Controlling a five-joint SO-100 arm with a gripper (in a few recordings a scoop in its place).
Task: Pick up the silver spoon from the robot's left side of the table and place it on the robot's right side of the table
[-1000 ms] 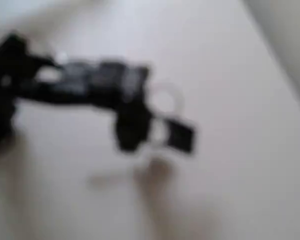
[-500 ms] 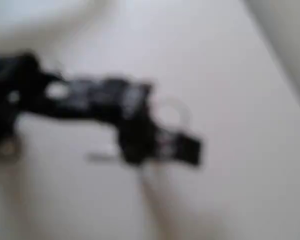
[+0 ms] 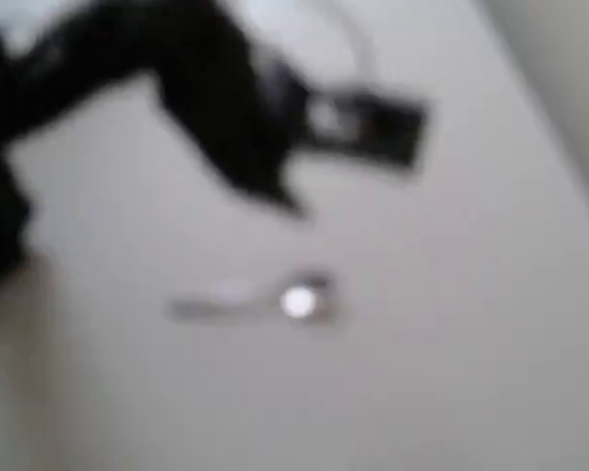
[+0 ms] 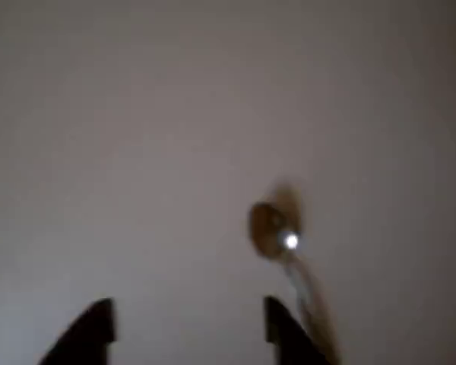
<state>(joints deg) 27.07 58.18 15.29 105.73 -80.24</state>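
Overhead view: silver spoon [image 3: 275, 302] lies on off-white table [image 3: 452, 373]

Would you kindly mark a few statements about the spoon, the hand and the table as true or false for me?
1. The silver spoon lies flat on the table. True.
2. The hand grips the spoon. False: its fingers are spread apart with nothing between them.
3. In the overhead view the spoon's bowl is at the right end, handle pointing left. True.
4. A cup stands beside the spoon. False: the spoon lies alone on bare table.
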